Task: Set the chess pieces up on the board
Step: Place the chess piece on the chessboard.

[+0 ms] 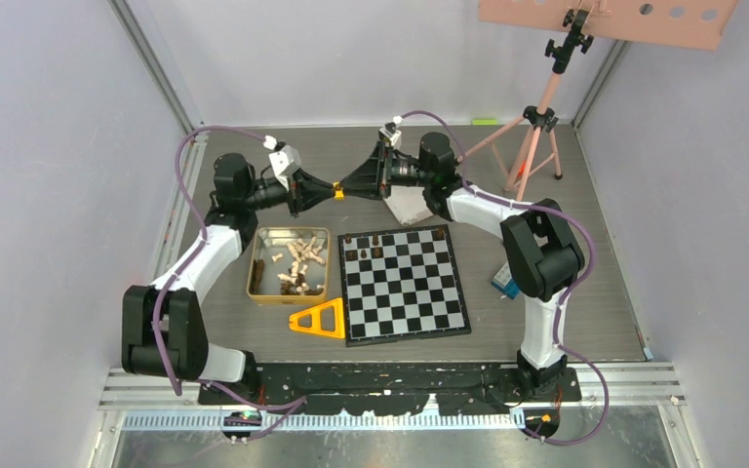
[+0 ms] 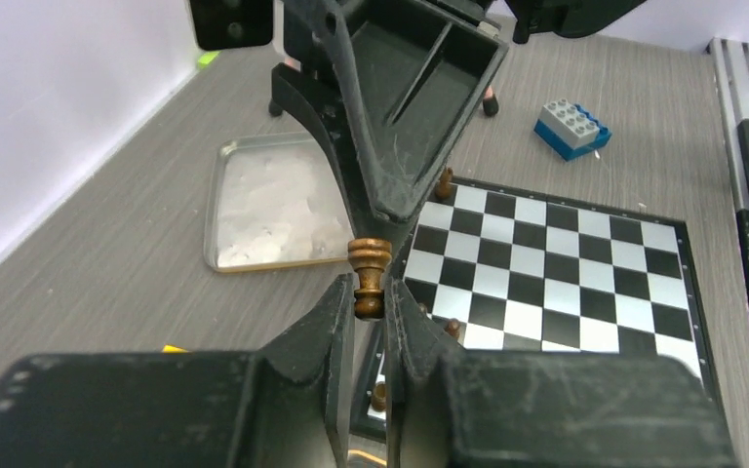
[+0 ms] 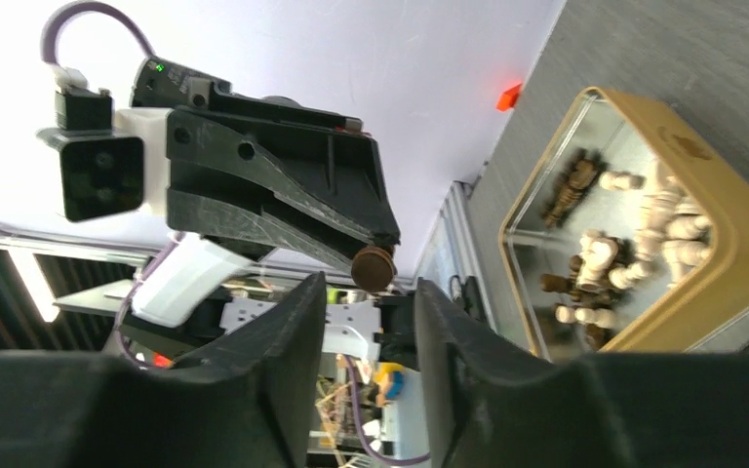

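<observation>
My left gripper (image 2: pixel 371 297) is shut on a dark brown chess piece (image 2: pixel 370 276), held in the air behind the board (image 1: pixel 405 283). My right gripper (image 3: pixel 369 294) is open and faces it tip to tip; the piece's round base (image 3: pixel 374 268) sits just past its fingertips, untouched. In the top view the two grippers meet at the piece (image 1: pixel 338 193). A few dark pieces (image 1: pixel 375 238) stand on the board's far rows. Several pale and dark pieces (image 1: pixel 297 263) lie in the gold tin (image 1: pixel 256 255).
A silver tin lid (image 2: pixel 273 205) lies behind the board's far edge, right of its middle. A yellow triangle (image 1: pixel 319 320) lies left of the board's near corner. A blue brick (image 2: pixel 571 129) sits to the right of the board. A tripod (image 1: pixel 538 136) stands at the back right.
</observation>
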Tool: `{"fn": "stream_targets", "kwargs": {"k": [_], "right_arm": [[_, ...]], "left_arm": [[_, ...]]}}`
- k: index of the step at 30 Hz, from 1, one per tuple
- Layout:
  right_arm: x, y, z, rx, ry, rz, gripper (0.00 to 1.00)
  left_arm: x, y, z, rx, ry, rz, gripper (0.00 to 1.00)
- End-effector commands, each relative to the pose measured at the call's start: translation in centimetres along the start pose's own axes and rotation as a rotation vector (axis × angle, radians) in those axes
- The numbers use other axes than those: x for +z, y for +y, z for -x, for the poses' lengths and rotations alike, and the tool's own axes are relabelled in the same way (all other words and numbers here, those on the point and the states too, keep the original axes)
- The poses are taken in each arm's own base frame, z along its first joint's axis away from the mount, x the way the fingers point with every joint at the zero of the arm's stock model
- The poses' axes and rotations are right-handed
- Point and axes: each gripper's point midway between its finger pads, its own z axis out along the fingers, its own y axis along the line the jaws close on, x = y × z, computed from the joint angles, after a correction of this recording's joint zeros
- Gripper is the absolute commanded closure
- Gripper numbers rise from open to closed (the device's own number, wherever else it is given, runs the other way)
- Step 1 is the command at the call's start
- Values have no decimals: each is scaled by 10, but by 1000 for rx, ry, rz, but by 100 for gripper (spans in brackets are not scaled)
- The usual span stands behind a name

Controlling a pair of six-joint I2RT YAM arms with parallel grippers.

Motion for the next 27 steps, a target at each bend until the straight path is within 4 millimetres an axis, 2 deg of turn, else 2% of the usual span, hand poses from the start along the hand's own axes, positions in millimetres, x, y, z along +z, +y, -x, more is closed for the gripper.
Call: {"fn": "stream_targets", "kwargs": {"k": [1,2,5,6,8,9,10,14,15,16,19,21,25,27], "right_arm": [[-25,17,12,-158,-41,-30,51],[-29,22,12,-179,-47,-36,49],[-48,17,19,-233,-67,-100,47],[-57,22,24,-255,-83,-111,47],[-75,14,27,-291,-89,-172,46],[-83,19,29,-314,-101,-183,46],[-98,11,34,-318,-120,-220,46],[-160,10,54,-359,-235,-301,47],[-182,11,59,-367,-282,-324,47],[-193,11,60,-383,-297,-342,47],[-245,18,63,-429,-394,-411,47],[-270,19,58,-437,-429,-456,48],[-306,14,47,-440,-477,-519,49],[-317,10,40,-440,-486,-539,49]], "left_arm": [[-5,-5,-3,33,121,1,100],[-5,-9,-8,30,159,-5,100],[-2,-19,-21,47,276,-16,100],[0,-22,-22,61,313,-22,100],[4,-29,-25,77,396,-42,100],[7,-31,-26,86,433,-49,100],[10,-33,-28,93,475,-54,100],[27,-40,-48,140,677,-73,100],[31,-42,-52,145,718,-79,100],[36,-45,-56,149,757,-93,100],[53,-52,-62,169,866,-124,100],[65,-58,-66,177,934,-147,100],[82,-71,-80,202,1092,-203,100],[88,-78,-89,214,1166,-233,99]]}}
